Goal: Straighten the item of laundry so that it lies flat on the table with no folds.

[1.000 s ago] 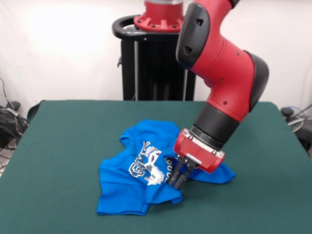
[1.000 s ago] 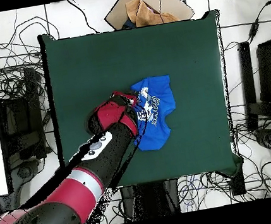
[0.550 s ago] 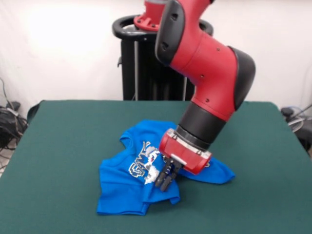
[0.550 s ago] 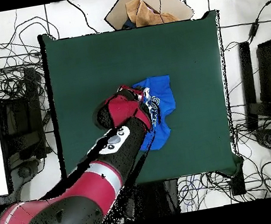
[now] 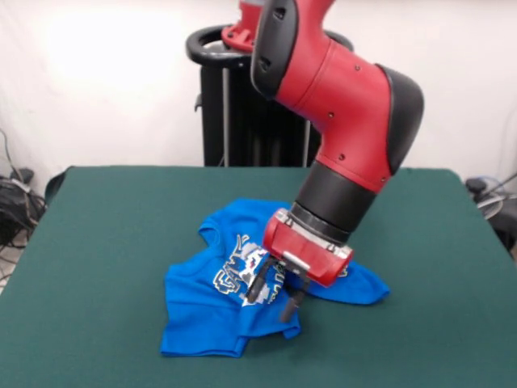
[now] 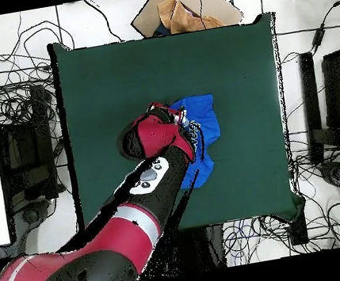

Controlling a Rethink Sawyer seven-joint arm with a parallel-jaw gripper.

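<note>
Since half a second ago, our end effector (image 5: 275, 297) has spread its fingers apart; they were pinched together over the print and now stand wide, tips just above the cloth. We see the blue T-shirt (image 5: 210, 311) lying rumpled near the middle of the green desk (image 5: 105, 242), its lower part folded over and one sleeve poking out past our red arm (image 5: 347, 121), which covers much of it from overhead

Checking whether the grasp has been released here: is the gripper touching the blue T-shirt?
Cannot tell. In the front view the open gripper has its fingertips right over the T-shirt, but no contact or gap is plain. In the overhead view the arm hides it.
</note>
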